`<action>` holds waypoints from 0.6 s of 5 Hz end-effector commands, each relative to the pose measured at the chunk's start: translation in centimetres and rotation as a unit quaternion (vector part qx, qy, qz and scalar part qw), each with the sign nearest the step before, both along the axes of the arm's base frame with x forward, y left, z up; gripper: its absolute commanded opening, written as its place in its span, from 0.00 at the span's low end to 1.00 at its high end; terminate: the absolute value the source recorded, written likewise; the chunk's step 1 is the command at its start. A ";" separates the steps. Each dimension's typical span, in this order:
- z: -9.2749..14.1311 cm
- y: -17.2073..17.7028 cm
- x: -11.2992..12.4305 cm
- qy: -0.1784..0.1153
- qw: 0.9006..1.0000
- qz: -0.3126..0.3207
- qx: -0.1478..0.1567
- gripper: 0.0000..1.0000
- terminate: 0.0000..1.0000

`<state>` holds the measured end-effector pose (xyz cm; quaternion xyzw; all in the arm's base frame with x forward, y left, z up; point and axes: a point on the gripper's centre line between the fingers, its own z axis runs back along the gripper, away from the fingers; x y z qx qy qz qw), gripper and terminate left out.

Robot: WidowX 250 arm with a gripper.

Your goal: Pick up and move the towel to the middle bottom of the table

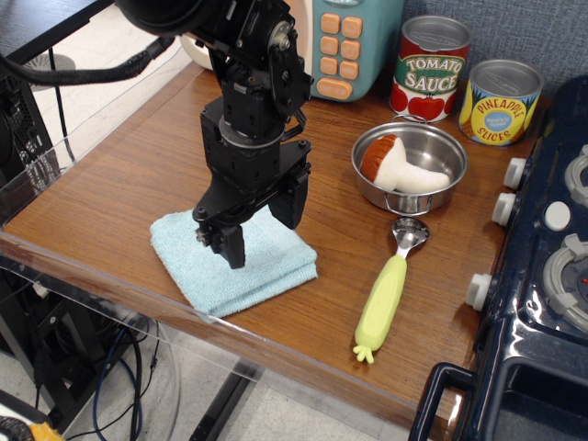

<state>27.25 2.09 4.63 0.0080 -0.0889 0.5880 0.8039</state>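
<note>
Aqua terry towel [241,271] (folded square) under jaws.

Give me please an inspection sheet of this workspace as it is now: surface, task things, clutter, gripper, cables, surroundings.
Surface: brown wooden table with a clear rim.
Job's things: towel, folded, flat near the front edge.
Clutter: steel bowl holding a toy mushroom; yellow-handled scoop; tomato sauce can; pineapple can; toy microwave.
Grippers: gripper over the towel, fingers spread; contact cannot be told.
Cables: black cable at the arm; more under the table.
Surroundings: dark blue toy stove on the right.
</note>
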 end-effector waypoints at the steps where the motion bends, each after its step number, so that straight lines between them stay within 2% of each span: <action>1: 5.2 -0.3 -0.2 -0.078 0.996 -0.036 0.015 1.00 0.00; 2: 8.0 0.2 0.2 -0.116 0.992 -0.041 0.015 1.00 0.00; 3: 8.0 0.2 0.2 -0.116 0.992 -0.041 0.015 1.00 0.00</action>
